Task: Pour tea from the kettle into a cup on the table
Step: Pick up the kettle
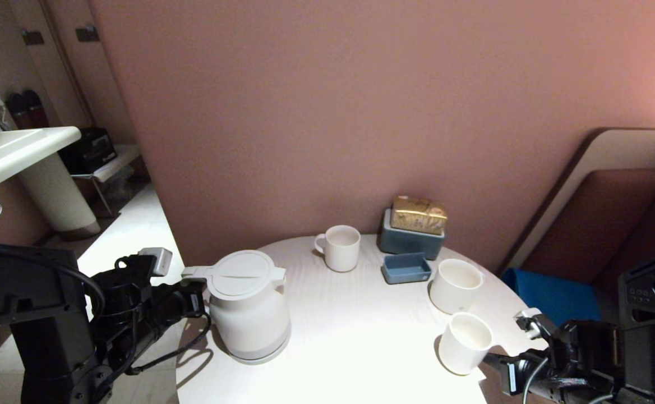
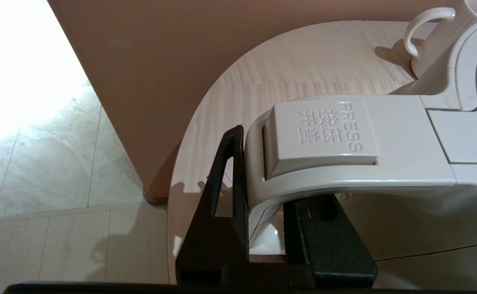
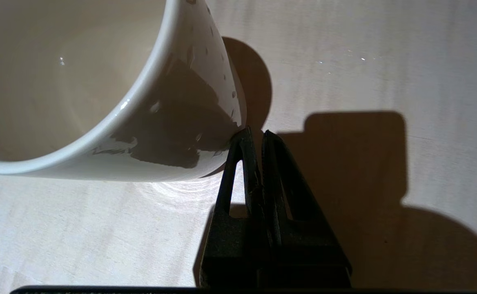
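Closed right fingers [image 3: 255,136] rested their tips against the foot of the cup [image 1: 465,343] at the counter's [image 1: 355,336] near right edge. Left fingers [image 2: 263,196] clamped the kettle's [image 1: 247,306] handle at the near left, kettle upright on the counter. Farther back stood a wider cup [image 1: 455,285], a mug [image 1: 340,247] and blue boxes [image 1: 409,240].

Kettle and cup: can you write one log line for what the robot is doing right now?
left hand: shut on kettle handle | right hand: shut, empty, tips at cup base | kettle: upright on table | pouring: not begun
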Motion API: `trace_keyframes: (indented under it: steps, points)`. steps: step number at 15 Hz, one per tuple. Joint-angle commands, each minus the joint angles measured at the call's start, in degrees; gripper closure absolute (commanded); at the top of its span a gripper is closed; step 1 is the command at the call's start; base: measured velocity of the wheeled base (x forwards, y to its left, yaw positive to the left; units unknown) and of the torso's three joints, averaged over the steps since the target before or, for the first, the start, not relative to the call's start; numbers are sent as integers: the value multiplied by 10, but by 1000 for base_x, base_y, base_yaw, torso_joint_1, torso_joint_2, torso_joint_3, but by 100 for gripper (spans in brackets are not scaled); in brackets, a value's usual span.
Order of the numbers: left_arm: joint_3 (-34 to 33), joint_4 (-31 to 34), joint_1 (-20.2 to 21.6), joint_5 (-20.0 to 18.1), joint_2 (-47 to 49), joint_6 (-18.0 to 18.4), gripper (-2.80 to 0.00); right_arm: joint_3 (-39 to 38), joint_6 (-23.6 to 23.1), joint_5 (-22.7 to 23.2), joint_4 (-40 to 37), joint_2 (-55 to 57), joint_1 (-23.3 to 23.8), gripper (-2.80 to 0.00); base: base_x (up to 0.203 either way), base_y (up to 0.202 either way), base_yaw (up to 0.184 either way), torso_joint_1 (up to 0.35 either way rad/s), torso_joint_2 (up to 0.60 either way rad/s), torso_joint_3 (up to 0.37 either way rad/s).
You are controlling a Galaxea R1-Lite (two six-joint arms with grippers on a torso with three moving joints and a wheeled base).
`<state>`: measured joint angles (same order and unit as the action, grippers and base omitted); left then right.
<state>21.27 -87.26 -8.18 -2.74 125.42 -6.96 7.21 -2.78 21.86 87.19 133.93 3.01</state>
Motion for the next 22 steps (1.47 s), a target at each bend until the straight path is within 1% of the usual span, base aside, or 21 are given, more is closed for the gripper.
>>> trace_keyframes:
  steps: [1, 3, 6, 8, 13, 15, 17, 18, 20, 22]
  points:
    - [-1, -27, 0, 0, 2, -1, 0, 2, 2, 0, 28, 0, -7, 0, 0, 0, 0, 0, 0, 0]
    - [-1, -27, 0, 0, 2, -1, 0, 7, 4, -11, 28, 1, -21, 0, 0, 0, 0, 0, 0, 0]
    - [-1, -27, 1, 0, 2, -1, 0, 17, 22, -34, 28, 4, -47, 0, 0, 0, 0, 0, 0, 0]
    - [-1, -27, 1, 0, 2, -1, 0, 20, 27, -43, 28, 5, -59, 0, 0, 0, 0, 0, 0, 0]
    - [0, -27, 1, 0, 2, -1, 0, 24, 28, -45, 28, 7, -62, 0, 0, 0, 0, 0, 0, 0]
    - [0, -27, 1, 0, 2, -1, 0, 24, 37, -48, 28, 7, -73, 0, 0, 0, 0, 0, 0, 0]
    - [-1, -27, 1, 0, 3, -1, 0, 27, 51, -65, 28, 7, -87, 0, 0, 0, 0, 0, 0, 0]
    - [-1, -27, 1, -1, 2, -1, 0, 27, 51, -66, 28, 7, -90, 0, 0, 0, 0, 0, 0, 0]
    - [-1, -27, 1, 0, 3, -1, 0, 24, 51, -68, 28, 5, -88, 0, 0, 0, 0, 0, 0, 0]
    - [-1, -27, 1, -1, 3, -1, 0, 5, 48, -70, 28, -7, -84, 0, 0, 0, 0, 0, 0, 0]
